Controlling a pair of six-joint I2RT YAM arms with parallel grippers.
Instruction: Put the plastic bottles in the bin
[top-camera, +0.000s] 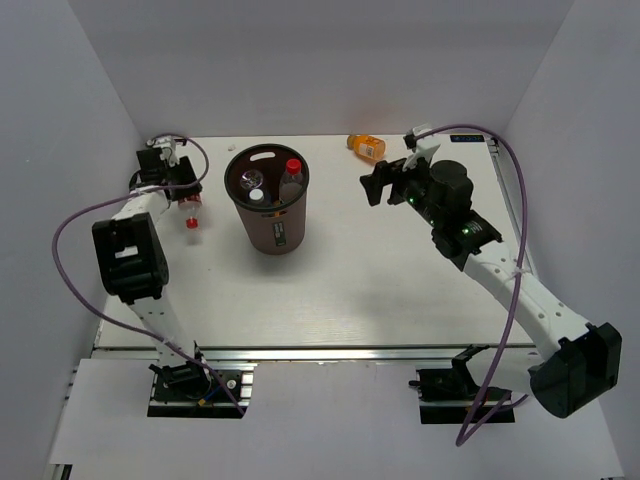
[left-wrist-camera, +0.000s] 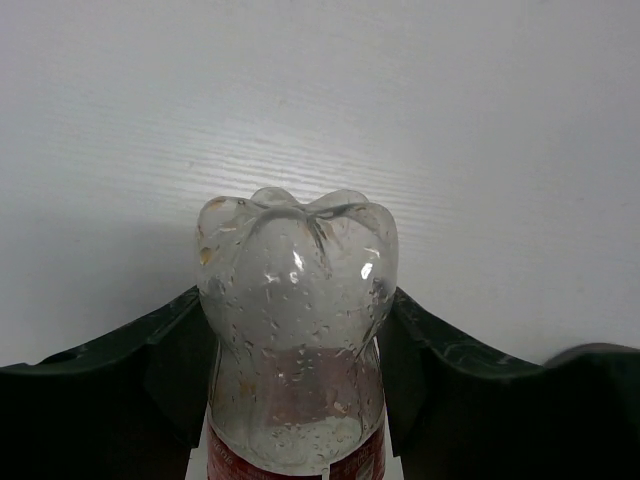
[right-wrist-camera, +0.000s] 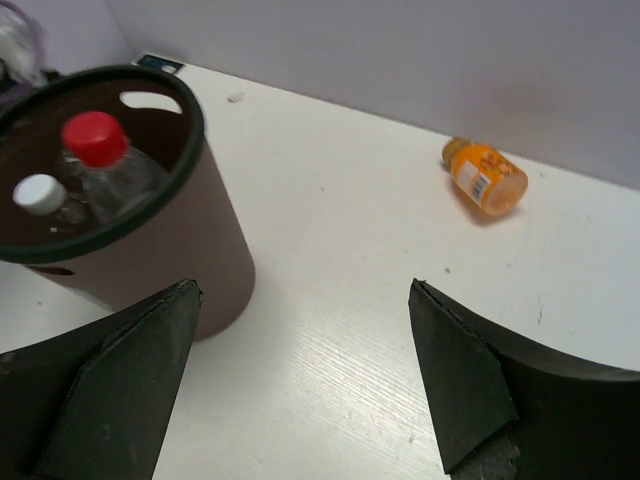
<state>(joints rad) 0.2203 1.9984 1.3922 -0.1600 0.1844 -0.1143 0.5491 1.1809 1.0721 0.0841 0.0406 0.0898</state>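
My left gripper (top-camera: 187, 198) is shut on a clear plastic bottle (top-camera: 191, 215) with a red cap and red label, at the far left of the table, left of the bin. In the left wrist view both fingers press the bottle's (left-wrist-camera: 295, 300) sides, its lobed base pointing away. The dark maroon bin (top-camera: 272, 232) stands upright and holds a red-capped bottle (top-camera: 293, 168) and a white-capped one (top-camera: 257, 195). An orange bottle (top-camera: 366, 146) lies at the back wall. My right gripper (top-camera: 385, 183) hangs open and empty to the right of the bin (right-wrist-camera: 190, 250), in front of the orange bottle (right-wrist-camera: 485, 178).
White walls close in the table on the left, back and right. The left arm's purple cable (top-camera: 70, 225) loops out at the left. A metal rail (top-camera: 330, 352) runs along the near edge of the table.
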